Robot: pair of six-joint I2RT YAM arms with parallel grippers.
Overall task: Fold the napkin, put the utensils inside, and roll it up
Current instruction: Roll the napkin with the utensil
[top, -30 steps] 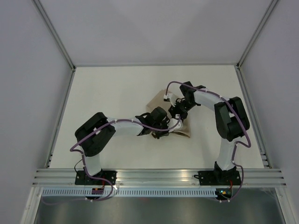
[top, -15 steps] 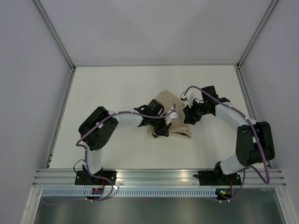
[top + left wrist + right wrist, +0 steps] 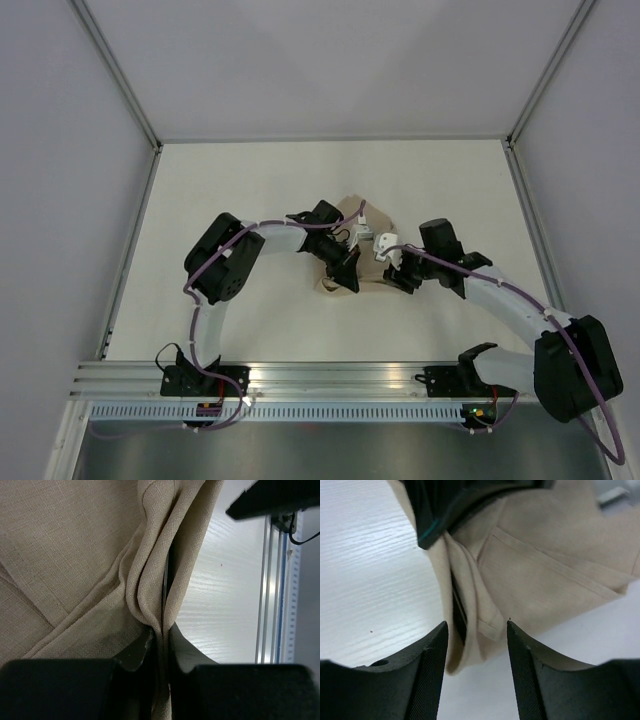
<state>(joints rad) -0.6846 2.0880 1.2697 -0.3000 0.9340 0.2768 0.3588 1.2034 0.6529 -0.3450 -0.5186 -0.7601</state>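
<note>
The beige napkin [image 3: 352, 208] lies folded and bunched at the table's middle. My left gripper [image 3: 345, 265] is shut on an upright fold of it [image 3: 161, 635]; the cloth [image 3: 75, 555] spreads flat to the left of that fold. A thin black strip, the fork's handle [image 3: 167, 577], shows inside the fold; its tines are hidden. My right gripper [image 3: 392, 272] is open, its jaws either side of the fold's end [image 3: 476, 630] without touching it. The napkin [image 3: 560, 555] and the black handle [image 3: 458, 611] show there too, with the left gripper [image 3: 460, 500] above.
An aluminium rail [image 3: 340, 375] runs along the table's near edge and also shows in the left wrist view [image 3: 270, 580]. Grey walls close the table on the left, far and right sides. White tabletop [image 3: 240, 190] surrounds the napkin.
My right arm has shifted a little and turned at the napkin's right side, and the gripper now faces the fold's end. My left gripper has shifted slightly, still holding the fold.
</note>
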